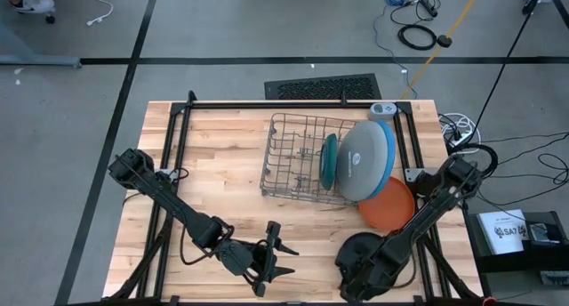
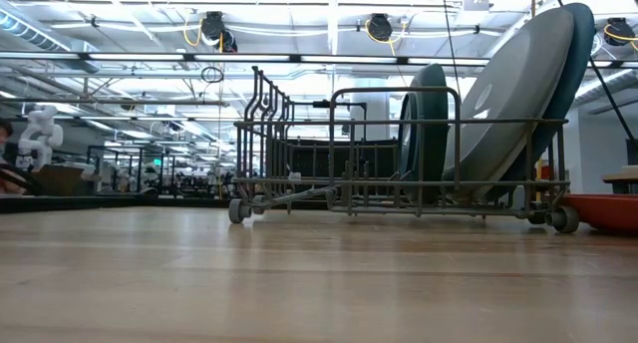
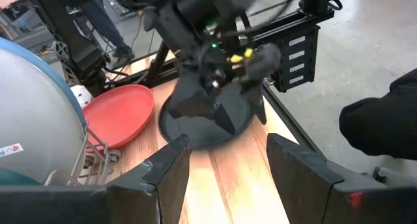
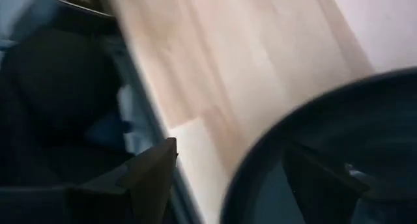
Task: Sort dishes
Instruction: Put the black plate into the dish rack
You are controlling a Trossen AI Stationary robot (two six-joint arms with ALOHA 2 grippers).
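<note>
High view: the rack [image 1: 302, 159] stands mid-table, a teal plate [image 1: 329, 160] upright in it, a grey plate [image 1: 364, 161] leaning at its right end against a blue plate [image 1: 388, 146], of which only a rim shows. The orange plate [image 1: 388, 205] lies flat just right of the rack, partly under the right arm. The black plate [image 1: 360, 253] lies at the near right edge, largely hidden by the right gripper [image 1: 363, 275] above it. The left gripper [image 1: 277, 260] hovers over bare wood near the front edge, fingers spread, holding nothing.

Low view: neither gripper appears; the orange plate [image 2: 603, 209] is cut off at the frame edge.

Left wrist view: the left gripper [image 3: 228, 168] shows its spread fingers; beyond them the right arm's wrist covers most of the black plate [image 3: 205, 123], beside the orange plate [image 3: 120, 113].

Right wrist view: blurred; the right gripper [image 4: 228, 168] has its fingers apart, one outside the black plate's [image 4: 326, 146] rim, one over its inside. Contact with the rim cannot be made out.
</note>
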